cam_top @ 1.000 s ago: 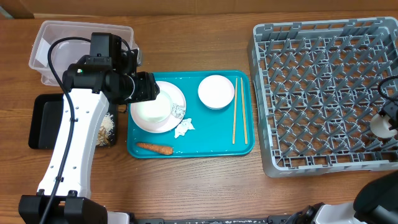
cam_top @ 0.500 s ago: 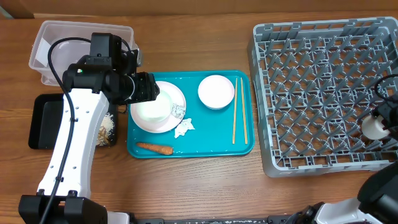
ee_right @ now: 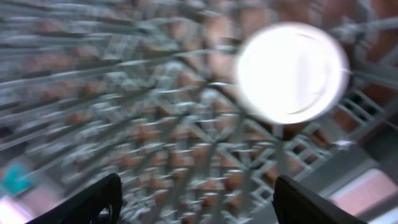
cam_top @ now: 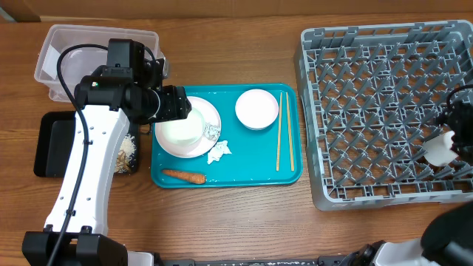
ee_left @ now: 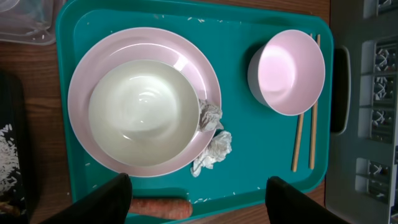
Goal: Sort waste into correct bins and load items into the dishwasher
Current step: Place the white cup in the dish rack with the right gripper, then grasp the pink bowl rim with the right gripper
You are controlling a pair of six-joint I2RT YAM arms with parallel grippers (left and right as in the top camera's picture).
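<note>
My left gripper (ee_left: 199, 190) is open and empty above the plate at the teal tray's left end. A white bowl (ee_left: 144, 112) sits on the round white plate (ee_left: 84, 74). Two wads of crumpled white tissue (ee_left: 213, 149) lie against the plate's rim. A smaller white bowl (ee_left: 291, 70) and the wooden chopsticks (ee_left: 305, 134) lie further right. My right gripper (ee_right: 196, 193) is open and empty over the grey dish rack (cam_top: 369, 89). A small white cup (ee_right: 292, 71) sits in the rack beyond its fingers. The red wrapper is out of view.
The clear tub (cam_top: 55, 48) stands at the back left. The black tray (cam_top: 52, 148) in front of it holds beige crumbs (cam_top: 127, 154). The teal tray (cam_top: 244, 174) lies between the bins and the rack. The right wrist view is blurred.
The white cup and my right gripper have shifted left over the rack's right side. The left arm and the things on the tray have not moved.
</note>
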